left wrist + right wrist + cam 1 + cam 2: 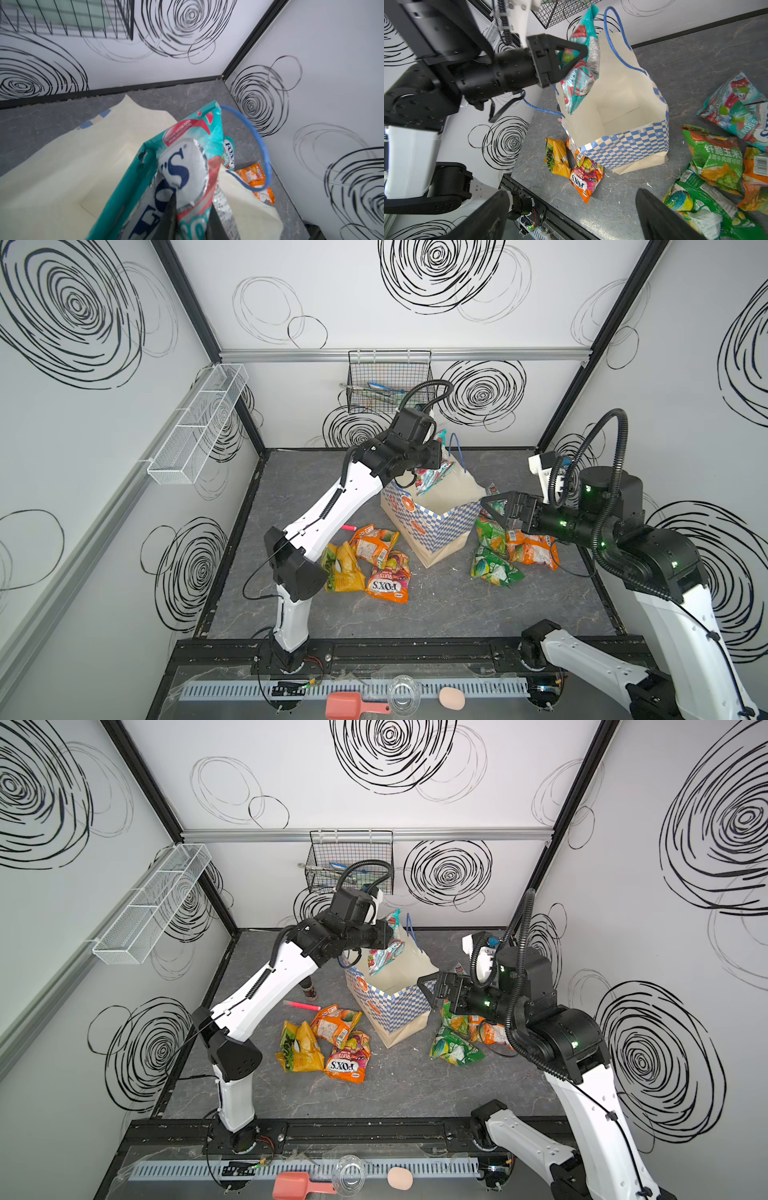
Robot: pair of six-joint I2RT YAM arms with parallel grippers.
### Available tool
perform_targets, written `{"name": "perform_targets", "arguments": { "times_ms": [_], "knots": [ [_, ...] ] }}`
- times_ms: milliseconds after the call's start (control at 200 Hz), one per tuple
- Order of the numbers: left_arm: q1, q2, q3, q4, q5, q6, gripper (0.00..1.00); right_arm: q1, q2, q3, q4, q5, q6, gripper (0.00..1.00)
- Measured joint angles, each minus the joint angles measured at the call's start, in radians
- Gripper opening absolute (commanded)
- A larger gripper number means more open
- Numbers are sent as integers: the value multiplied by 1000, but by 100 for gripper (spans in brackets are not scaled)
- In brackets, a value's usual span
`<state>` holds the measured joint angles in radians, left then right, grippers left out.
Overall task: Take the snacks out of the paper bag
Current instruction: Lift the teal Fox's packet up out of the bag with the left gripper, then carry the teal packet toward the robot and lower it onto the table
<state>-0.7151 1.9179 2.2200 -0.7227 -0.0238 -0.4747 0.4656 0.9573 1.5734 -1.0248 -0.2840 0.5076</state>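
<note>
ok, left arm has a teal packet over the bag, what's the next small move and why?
Probably swing the left arm sideways off the paper bag toward the packets on the table, then lower. Its jaws grip the teal packet, which hangs over the bag's mouth, not yet clear.

The left gripper [581, 55] hangs raised, clamped; the right gripper [487, 506] points inward, spread wide.
</note>
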Motion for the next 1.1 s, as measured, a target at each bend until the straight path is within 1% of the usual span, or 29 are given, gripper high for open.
{"name": "perform_targets", "arguments": {
  "times_ms": [215,285,345,450,625,725,815,946,1026,1101],
  "knots": [
    [-42,-121,2,75,21,-3,0,0,0,0,10,0,5,99],
    [-77,-167,-11,86,20,23,0,0,-2,-5,15,1,8,99],
    [-119,-226,-61,105,14,53,0,0,-7,-17,18,6,8,99],
    [-210,-389,-252,150,-7,114,0,0,-27,-47,18,34,12,100],
    [-350,-721,-724,273,-58,202,0,0,-112,-123,14,115,23,99],
    [-408,-835,-940,328,-72,232,0,0,-167,-179,8,149,31,99],
    [-448,-877,-1100,375,-78,272,0,0,-217,-228,-5,174,40,99],
    [-484,-874,-1295,460,-86,358,0,0,-262,-283,-18,208,54,98],
    [-484,-849,-1403,547,-72,424,0,0,-286,-309,-22,227,61,97],
    [-475,-787,-1447,612,-54,476,0,0,-304,-325,-32,240,71,97]
  ]
}}
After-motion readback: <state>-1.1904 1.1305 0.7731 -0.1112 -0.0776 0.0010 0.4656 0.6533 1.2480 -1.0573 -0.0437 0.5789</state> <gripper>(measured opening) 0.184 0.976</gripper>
